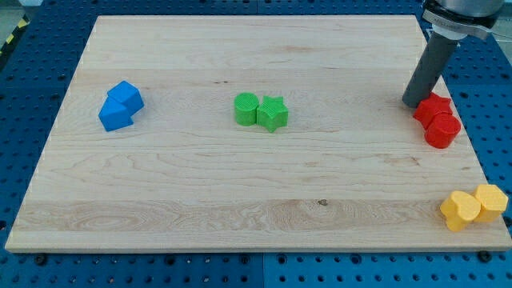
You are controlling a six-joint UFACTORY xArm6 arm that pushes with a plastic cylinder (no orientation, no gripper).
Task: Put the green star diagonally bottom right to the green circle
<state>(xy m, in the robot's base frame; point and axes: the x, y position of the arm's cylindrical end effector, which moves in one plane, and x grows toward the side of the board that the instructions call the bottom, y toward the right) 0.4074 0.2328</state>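
The green circle (246, 109) sits near the board's middle. The green star (272, 114) touches its right side, very slightly lower. My tip (414, 103) is far to the view's right, at the board's right edge, just left of the red blocks and well away from both green blocks.
Two red blocks (436, 120) lie at the right edge, next to my tip. Two yellow blocks (474, 207) sit at the bottom right corner. Two blue blocks (120, 106) lie at the left. The wooden board (240, 192) rests on a blue perforated table.
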